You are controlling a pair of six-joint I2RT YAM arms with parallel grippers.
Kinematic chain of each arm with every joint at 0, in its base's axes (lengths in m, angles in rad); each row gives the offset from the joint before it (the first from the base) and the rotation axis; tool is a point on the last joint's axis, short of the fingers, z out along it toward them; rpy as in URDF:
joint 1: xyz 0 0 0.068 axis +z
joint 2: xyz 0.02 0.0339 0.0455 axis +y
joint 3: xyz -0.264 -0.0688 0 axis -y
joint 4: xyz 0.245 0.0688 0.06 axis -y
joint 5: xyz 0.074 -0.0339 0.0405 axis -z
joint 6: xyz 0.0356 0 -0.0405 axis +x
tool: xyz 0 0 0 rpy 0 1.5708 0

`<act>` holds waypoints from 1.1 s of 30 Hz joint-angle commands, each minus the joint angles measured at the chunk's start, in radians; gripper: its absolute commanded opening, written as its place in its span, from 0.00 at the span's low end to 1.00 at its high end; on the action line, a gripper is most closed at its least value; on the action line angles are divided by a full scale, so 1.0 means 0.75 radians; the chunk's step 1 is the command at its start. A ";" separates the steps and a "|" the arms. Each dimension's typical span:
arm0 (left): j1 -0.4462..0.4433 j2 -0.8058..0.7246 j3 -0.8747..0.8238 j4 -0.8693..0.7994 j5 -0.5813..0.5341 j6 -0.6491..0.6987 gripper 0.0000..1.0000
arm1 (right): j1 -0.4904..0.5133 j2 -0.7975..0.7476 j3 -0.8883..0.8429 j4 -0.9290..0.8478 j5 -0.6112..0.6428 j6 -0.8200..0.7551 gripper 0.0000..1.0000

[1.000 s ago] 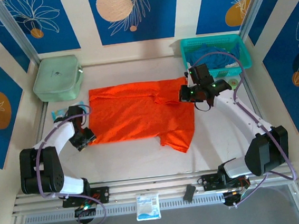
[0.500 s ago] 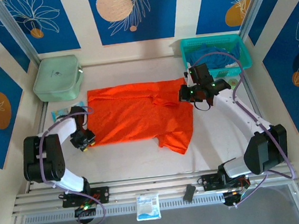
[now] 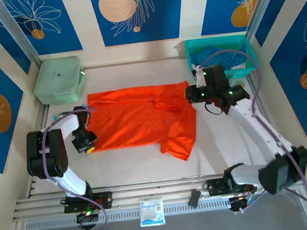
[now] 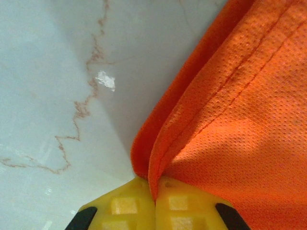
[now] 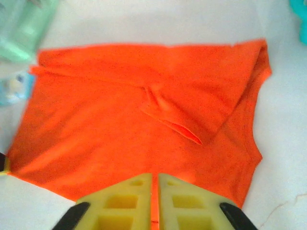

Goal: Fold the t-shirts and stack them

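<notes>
The orange t-shirt (image 3: 137, 119) lies spread on the table, with a fold ridge near its middle (image 5: 172, 125) and one sleeve pointing toward the near edge. My left gripper (image 3: 89, 147) is shut on the shirt's near-left hem corner. In the left wrist view its yellow pads (image 4: 156, 184) pinch the doubled hem of the orange t-shirt (image 4: 240, 105). My right gripper (image 3: 191, 94) is high above the shirt's far-right edge. Its jaws (image 5: 154, 176) stand a thin slit apart with orange showing in the slit; no cloth is pinched. The dark blue t-shirt (image 3: 218, 54) lies bunched in the basket.
A teal mesh basket (image 3: 220, 40) stands at the back right, close behind my right gripper. The pale green zip case (image 3: 59, 80) sits at the back left. A small blue packet (image 3: 60, 117) lies left of the shirt. Bare table runs along the near edge.
My left gripper has closed on the shirt's near-left corner, and the shirt has shifted slightly left. The right arm's elbow has swung toward the near right corner and its jaws have parted a little.
</notes>
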 commanded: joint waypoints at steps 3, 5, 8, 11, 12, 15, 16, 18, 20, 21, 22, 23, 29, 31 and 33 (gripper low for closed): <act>-0.023 0.020 -0.065 0.458 0.155 0.046 0.00 | 0.007 -0.239 -0.006 0.020 -0.035 -0.191 0.34; -0.025 -0.006 -0.063 0.443 0.140 0.056 0.00 | 0.010 -0.285 0.008 -0.019 -0.105 -0.293 0.41; -0.028 -0.052 -0.068 0.426 0.114 0.067 0.00 | 0.024 -0.363 -0.099 -0.008 -0.318 -0.583 0.39; -0.031 -0.098 -0.075 0.410 0.090 0.069 0.00 | 0.135 -0.429 -0.177 0.018 -0.210 -0.756 0.52; -0.033 -0.113 -0.077 0.401 0.077 0.072 0.00 | 0.165 -0.434 -0.177 -0.021 -0.194 -0.830 0.57; -0.043 -0.165 -0.090 0.371 0.024 0.062 0.00 | 0.232 -0.411 -0.158 -0.214 -0.176 -1.113 0.63; -0.043 -0.184 -0.101 0.370 0.015 0.057 0.00 | 0.259 -0.404 -0.163 -0.267 -0.157 -1.196 0.63; -0.043 -0.220 -0.121 0.369 0.003 0.052 0.00 | 0.327 -0.381 -0.197 -0.368 -0.112 -1.383 0.63; -0.043 -0.241 -0.135 0.369 0.001 0.046 0.00 | 0.397 -0.358 -0.256 -0.432 -0.084 -1.514 0.62; -0.043 -0.249 -0.140 0.371 0.005 0.044 0.00 | 0.435 -0.342 -0.293 -0.451 -0.068 -1.563 0.62; -0.045 -0.255 -0.143 0.373 0.008 0.044 0.00 | 0.465 -0.325 -0.328 -0.460 -0.053 -1.595 0.61; -0.045 -0.259 -0.145 0.371 0.011 0.045 0.00 | 0.496 -0.303 -0.367 -0.464 -0.042 -1.625 0.61; -0.045 -0.298 -0.158 0.358 0.007 0.052 0.00 | 0.671 -0.137 -0.553 -0.404 0.073 -1.720 0.55; -0.045 -0.312 -0.163 0.357 0.009 0.054 0.00 | 0.710 -0.085 -0.587 -0.358 0.101 -1.712 0.53; -0.045 -0.324 -0.168 0.355 0.010 0.054 0.00 | 0.736 -0.029 -0.608 -0.313 0.114 -1.684 0.52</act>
